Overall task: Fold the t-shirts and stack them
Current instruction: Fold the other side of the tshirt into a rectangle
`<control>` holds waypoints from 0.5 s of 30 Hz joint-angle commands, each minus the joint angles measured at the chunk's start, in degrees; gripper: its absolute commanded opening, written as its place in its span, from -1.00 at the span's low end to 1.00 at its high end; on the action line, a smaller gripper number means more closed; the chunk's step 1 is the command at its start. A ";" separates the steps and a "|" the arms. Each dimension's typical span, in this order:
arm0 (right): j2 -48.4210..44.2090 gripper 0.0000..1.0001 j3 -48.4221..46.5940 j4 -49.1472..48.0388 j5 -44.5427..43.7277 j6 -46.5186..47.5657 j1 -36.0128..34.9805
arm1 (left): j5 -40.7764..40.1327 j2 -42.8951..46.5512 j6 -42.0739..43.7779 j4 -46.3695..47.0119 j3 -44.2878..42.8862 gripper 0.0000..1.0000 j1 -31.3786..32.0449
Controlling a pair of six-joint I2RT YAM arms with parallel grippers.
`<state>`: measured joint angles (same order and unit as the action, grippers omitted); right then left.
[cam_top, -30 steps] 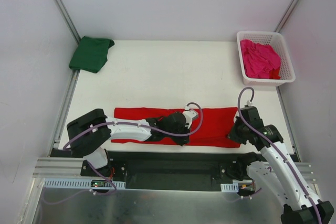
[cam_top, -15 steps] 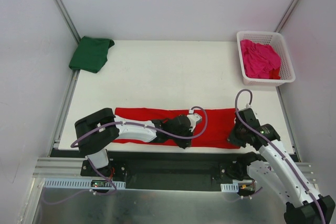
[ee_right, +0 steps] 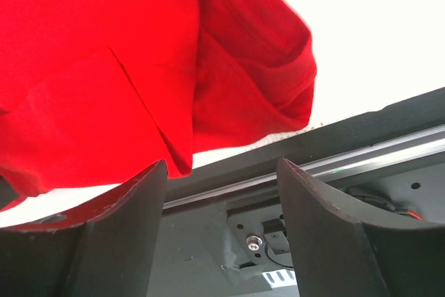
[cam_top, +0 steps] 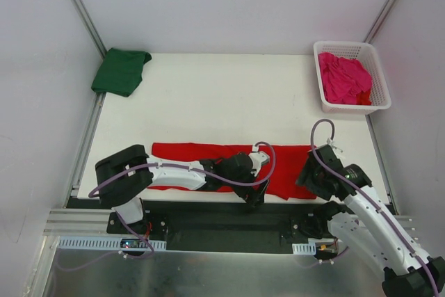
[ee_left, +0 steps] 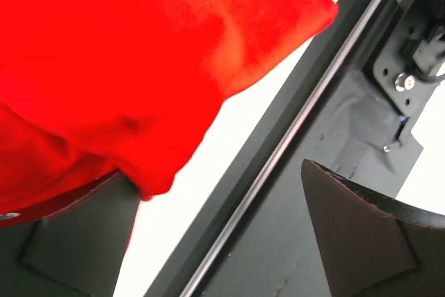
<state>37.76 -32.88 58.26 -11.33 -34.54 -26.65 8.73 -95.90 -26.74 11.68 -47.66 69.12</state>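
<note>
We found the left gripper released: its jaws stood wide apart, a fold of the red t-shirt draped over one finger, nothing clamped. The right gripper was likewise parted, at the shirt's right end. The red t-shirt lay as a long band along the near edge of the table. The green t-shirt sat at the far left corner, and the pink t-shirt lay crumpled in the basket at far right.
</note>
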 commanded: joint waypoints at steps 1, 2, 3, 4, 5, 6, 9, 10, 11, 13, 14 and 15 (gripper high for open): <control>-0.93 0.36 -3.85 1.16 -3.61 -1.40 -0.86 | -1.44 2.11 0.81 -4.91 0.99 0.99 -0.04; -1.19 0.36 -3.77 0.37 -3.43 -1.14 -0.94 | -1.70 3.25 0.81 -5.09 1.08 0.99 -0.04; -1.54 0.36 -3.51 -0.25 -3.08 -1.14 -1.03 | -2.05 3.87 0.90 -5.35 0.99 0.99 -0.04; -1.63 0.36 -3.24 -1.47 -2.99 -1.23 -1.12 | -2.14 4.48 0.99 -5.70 0.99 0.99 -0.04; -1.72 0.33 -3.07 -2.27 -2.91 -1.14 -1.38 | -2.31 5.71 1.08 -5.97 0.99 0.99 -0.04; -1.72 0.32 -2.45 -2.80 -2.64 -1.23 -1.30 | -2.49 6.33 1.16 -6.14 0.99 0.99 -0.04; -0.58 0.19 -1.22 -5.52 -2.38 -1.23 -1.56 | -2.67 8.00 1.43 -6.93 0.73 0.99 0.05; -0.06 0.15 -0.96 -7.18 -2.20 -1.14 -1.73 | -2.58 8.27 1.52 -7.20 0.20 0.99 -0.04; 0.30 0.07 -0.52 -8.07 -1.85 -1.23 -1.82 | -2.58 8.71 1.52 -7.55 -0.06 0.99 -0.04; 0.91 -0.02 0.45 -10.35 -1.68 -1.57 -2.17 | -2.58 9.15 1.52 -7.81 -0.59 0.99 -0.04; 1.78 -0.10 0.54 -10.88 -1.67 -1.75 -2.26 | -2.67 9.67 1.52 -7.90 -0.68 0.99 -0.04; 2.23 -0.13 0.80 -11.41 -1.76 -1.75 -2.44 | -2.84 9.76 1.60 -7.99 -0.68 0.99 -0.04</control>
<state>38.15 -33.15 51.46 -12.78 -35.16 -28.27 6.96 -88.82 -26.28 5.23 -47.05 69.30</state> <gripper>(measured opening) 0.478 0.992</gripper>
